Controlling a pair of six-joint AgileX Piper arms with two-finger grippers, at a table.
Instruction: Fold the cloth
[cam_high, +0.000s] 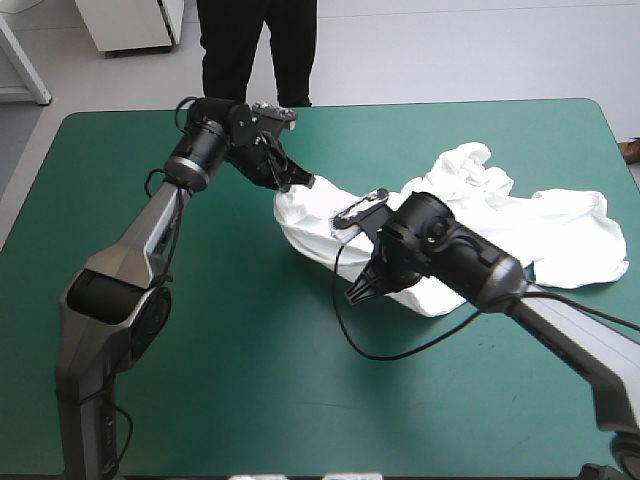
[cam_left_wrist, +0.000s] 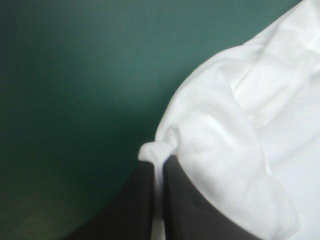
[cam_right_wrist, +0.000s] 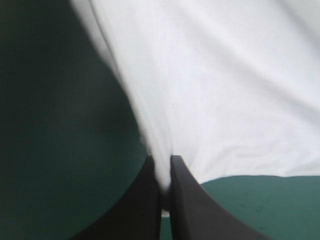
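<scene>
Far left: bare teal-green cover (cam_high: 200, 380), matte and smooth.

Left of centre, toward the far edge: left gripper (cam_high: 297, 183), black fingers (cam_left_wrist: 145, 200) pressed together on a small pinch of the T-shirt (cam_high: 560, 235). In the left wrist view, a bunched white nub just past the fingertips, with a thick rolled fold running off beside them. Looks like a hem or sleeve edge; cannot tell which.

Centre: right gripper (cam_high: 360, 288), likewise clamped on the T-shirt, with a thin sheet nipped between the fingers. Taut creases fanning away from the tips in the right wrist view. Holds the near edge of the heap, apart from the left grip.

Centre to right edge: the T-shirt itself, white, crumpled and only partly spread on the right half of the cover. Puffed folds at the far side, a flatter panel toward the right edge.

Handling, as judged:
- Light, soft knit with no stiffness; sags wherever unsupported.
- Likely to drag and bunch on the matte cover rather than slide cleanly.
- Not fragile.
- Thin single layers liable to slip from a shallow pinch.
- Best taken at seams, such as hem corners or shoulder points, where doubled fabric gives the fingers bulk.
- Probably needs spreading flat between the two grips before any fold.
</scene>
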